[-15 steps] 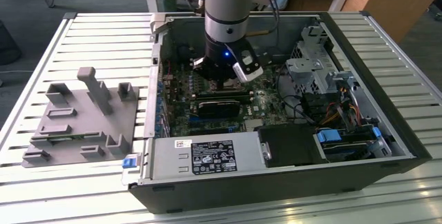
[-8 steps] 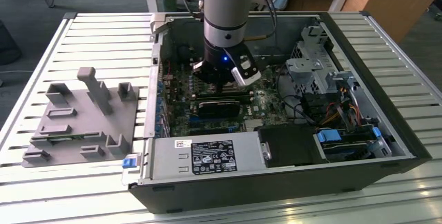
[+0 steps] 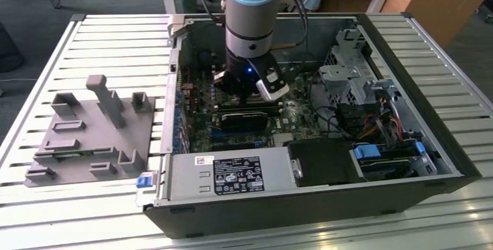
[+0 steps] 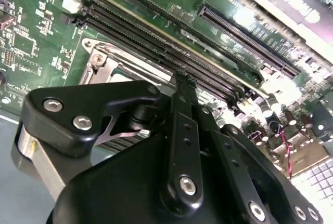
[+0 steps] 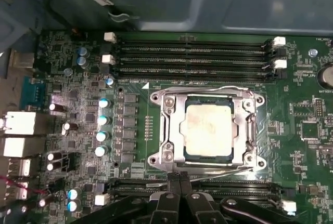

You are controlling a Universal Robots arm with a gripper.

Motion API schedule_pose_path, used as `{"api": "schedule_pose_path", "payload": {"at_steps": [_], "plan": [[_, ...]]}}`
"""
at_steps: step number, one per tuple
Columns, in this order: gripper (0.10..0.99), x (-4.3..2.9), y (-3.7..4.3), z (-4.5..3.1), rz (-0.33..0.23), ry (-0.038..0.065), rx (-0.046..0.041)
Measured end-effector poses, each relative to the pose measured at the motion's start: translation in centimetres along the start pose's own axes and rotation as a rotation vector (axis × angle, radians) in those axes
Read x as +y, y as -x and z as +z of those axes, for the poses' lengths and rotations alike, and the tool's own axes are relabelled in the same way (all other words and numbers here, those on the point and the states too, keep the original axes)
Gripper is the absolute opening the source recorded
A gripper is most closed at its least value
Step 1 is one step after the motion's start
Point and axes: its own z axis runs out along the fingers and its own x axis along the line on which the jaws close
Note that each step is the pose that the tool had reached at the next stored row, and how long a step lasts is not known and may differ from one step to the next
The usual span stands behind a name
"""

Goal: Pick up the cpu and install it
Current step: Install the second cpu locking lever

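The cpu, a pale silvery square chip, lies flat in the motherboard socket under a metal retention frame in the first wrist view. My gripper hovers just beside the socket's edge, by the thin wire lever, and its two black fingers are pressed together with nothing between them. In the second wrist view the gripper points at the memory slots next to the socket frame. In the exterior view the gripper reaches down into the open computer case.
A grey fixture plate with upright posts sits on the slatted table at the exterior view's left. Inside the case are a black block, a power supply, a drive cage and loose cables. Capacitors stand beside the socket.
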Motion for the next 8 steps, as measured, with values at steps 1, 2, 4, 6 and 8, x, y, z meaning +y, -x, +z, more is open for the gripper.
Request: {"api": "schedule_pose_path", "payload": {"at_steps": [1,2,4,6,8], "plan": [[0.106,-0.11,-0.06,0.00,0.000,0.001,0.0000],[0.106,-0.19,-0.18,-0.01,0.000,0.003,-0.0001],[0.106,-0.25,-0.53,-0.01,0.000,0.008,-0.0001],[0.106,-0.26,-0.87,0.01,0.000,0.015,-0.0002],[0.106,-0.28,-0.93,0.14,0.000,0.024,-0.0002]]}}
